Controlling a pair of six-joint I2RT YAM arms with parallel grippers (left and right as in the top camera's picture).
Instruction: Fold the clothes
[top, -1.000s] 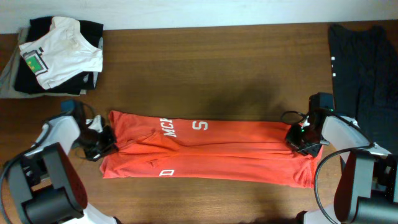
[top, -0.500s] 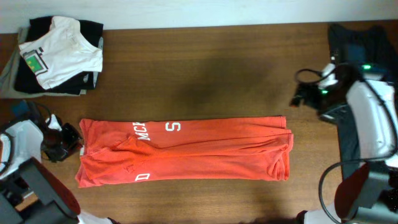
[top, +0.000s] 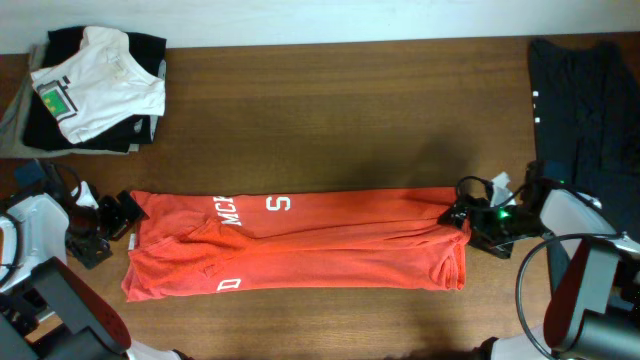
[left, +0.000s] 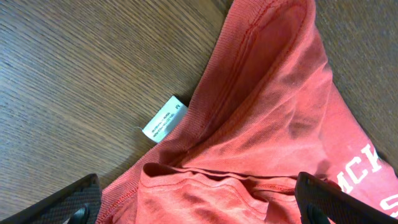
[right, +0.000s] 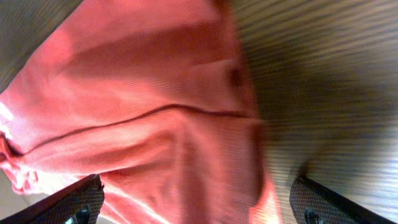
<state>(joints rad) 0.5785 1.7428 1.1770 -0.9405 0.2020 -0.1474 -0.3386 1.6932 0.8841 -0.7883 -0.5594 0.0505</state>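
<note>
The left gripper (top: 122, 212) sat low at the left side, jaws spread wide. The right gripper (top: 459, 214) sat opposite, pointing inward, likewise spread.

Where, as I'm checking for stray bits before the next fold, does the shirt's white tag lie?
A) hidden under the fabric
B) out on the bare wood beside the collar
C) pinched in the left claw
B: in the left wrist view the white tag sticks out from the collar of the red-orange T-shirt and lies flat on the wooden table.

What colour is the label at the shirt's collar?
The label is white with tiny dark print, clearest in the left wrist view.
</note>
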